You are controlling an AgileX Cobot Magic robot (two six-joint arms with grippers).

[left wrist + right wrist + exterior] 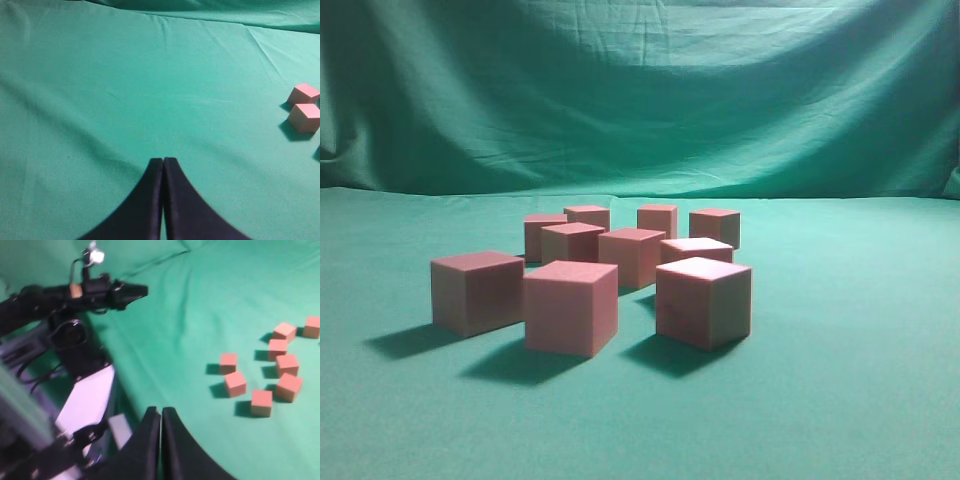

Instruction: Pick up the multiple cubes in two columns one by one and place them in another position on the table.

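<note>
Several pink cubes stand on the green cloth in the exterior view, among them a front middle cube (571, 306), a front right cube (703, 301) and a left cube (477, 291), with more behind in two rough columns (632, 255). No gripper shows in the exterior view. My left gripper (163, 161) is shut and empty above bare cloth; two cubes (304, 117) lie far to its right. My right gripper (160, 411) is shut and empty, with the cube group (261, 403) off to its right.
The green cloth (840, 400) covers the table and hangs as a backdrop. In the right wrist view the other arm (90, 292), its base and a white surface (87, 397) sit at the left, past the cloth's edge.
</note>
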